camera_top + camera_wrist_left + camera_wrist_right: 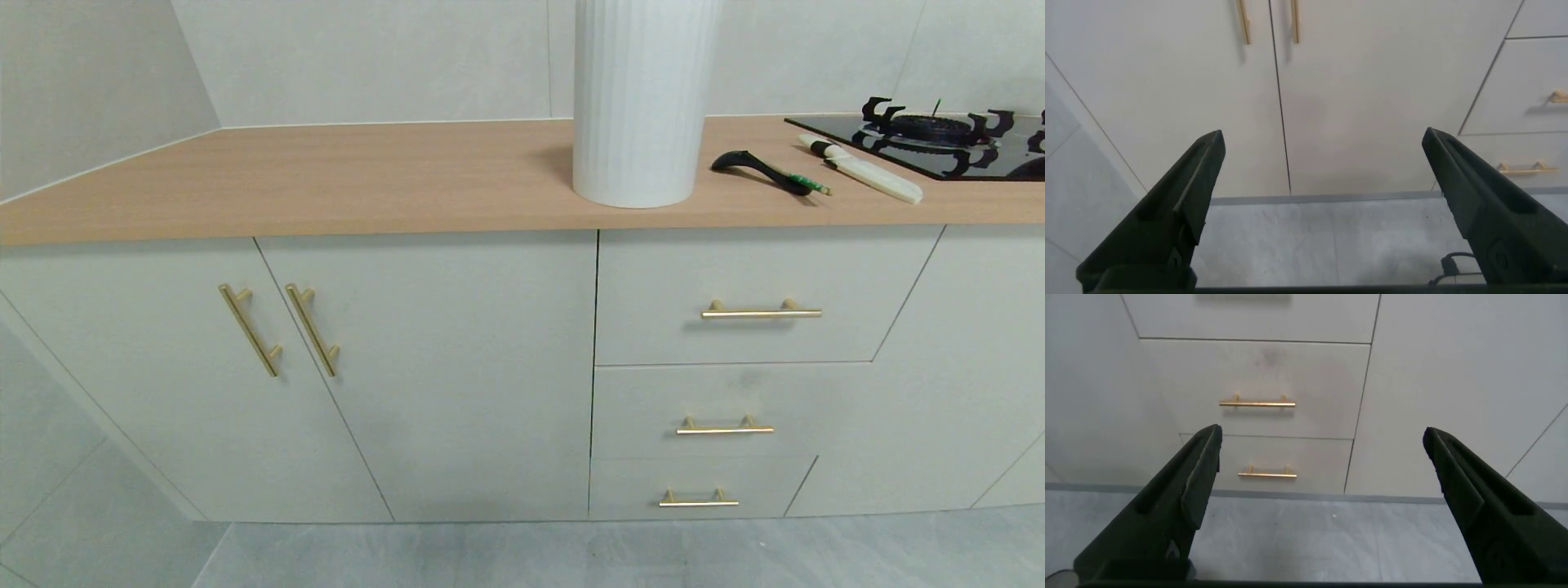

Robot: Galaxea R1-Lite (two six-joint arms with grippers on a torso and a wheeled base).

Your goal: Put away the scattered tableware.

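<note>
Because flat against the wooden countertop [326, 175], pinch the black curved utensil [759, 168] across its slim neck: probably light, stiff, smooth and a little slippery, green-banded at the tail. Find it just right of the white ribbed canister [639, 106]; farther right, a cream knife-like piece [865, 171], likewise thin and rigid, beside the glossy hob [939, 162]. Below the canister, matte drawers [735, 265] with brass bar handles [761, 311]. Note left gripper [1323, 137] and right gripper [1323, 434] spread wide, empty.
</note>
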